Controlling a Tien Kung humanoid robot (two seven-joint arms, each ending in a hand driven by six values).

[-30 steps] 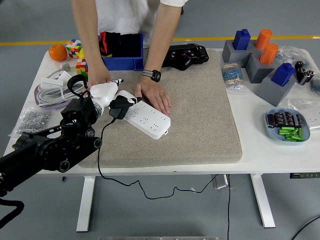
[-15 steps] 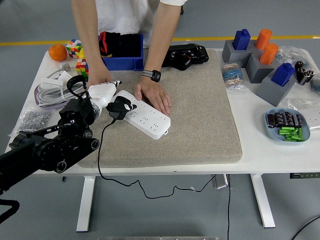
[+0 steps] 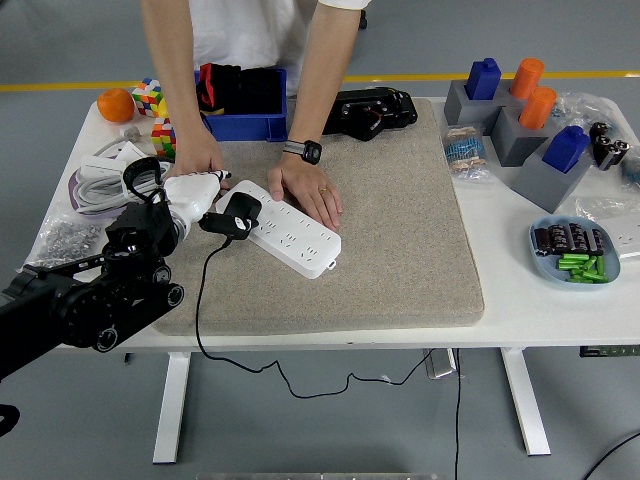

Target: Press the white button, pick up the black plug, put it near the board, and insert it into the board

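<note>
The white surface (image 3: 520, 315) carries a tan mat (image 3: 400, 240) across its middle. At the far left lie an orange (image 3: 115, 104), puzzle cubes (image 3: 150, 97), coiled white cable (image 3: 100, 180) and a bag of screws (image 3: 65, 238). A blue bin (image 3: 245, 125) and a black device (image 3: 370, 108) sit at the far edge. Grey blocks (image 3: 520, 140) and a blue dish (image 3: 575, 255) stand on the right.
</note>
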